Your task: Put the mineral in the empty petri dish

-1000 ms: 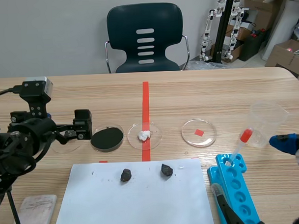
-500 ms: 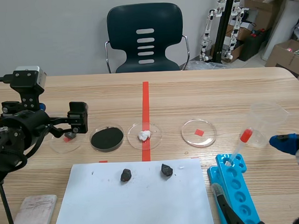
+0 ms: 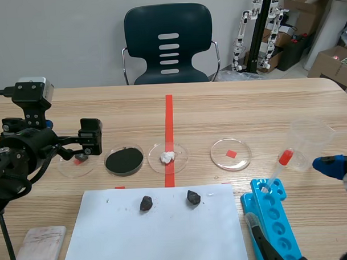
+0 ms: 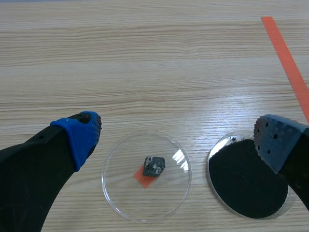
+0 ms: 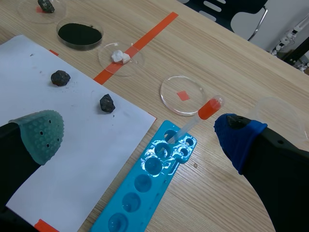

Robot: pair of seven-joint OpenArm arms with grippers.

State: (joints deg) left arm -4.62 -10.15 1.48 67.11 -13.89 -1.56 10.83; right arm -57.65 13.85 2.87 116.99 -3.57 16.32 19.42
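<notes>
Mineral (image 4: pixel 154 165) is seen inside far-left petri dish (image 4: pixel 118 193), over red mark. Left gripper (image 4: pixel 178 137) is held above dish, fingers wide apart, nothing gripped. Placement is judged done; only withdrawal is left. Right gripper (image 5: pixel 140 133) is likewise spread, empty.

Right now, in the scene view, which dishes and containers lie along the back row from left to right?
Petri dish holding a mineral, dish of black powder, dish with a white lump, empty petri dish, clear plastic cup.
</notes>
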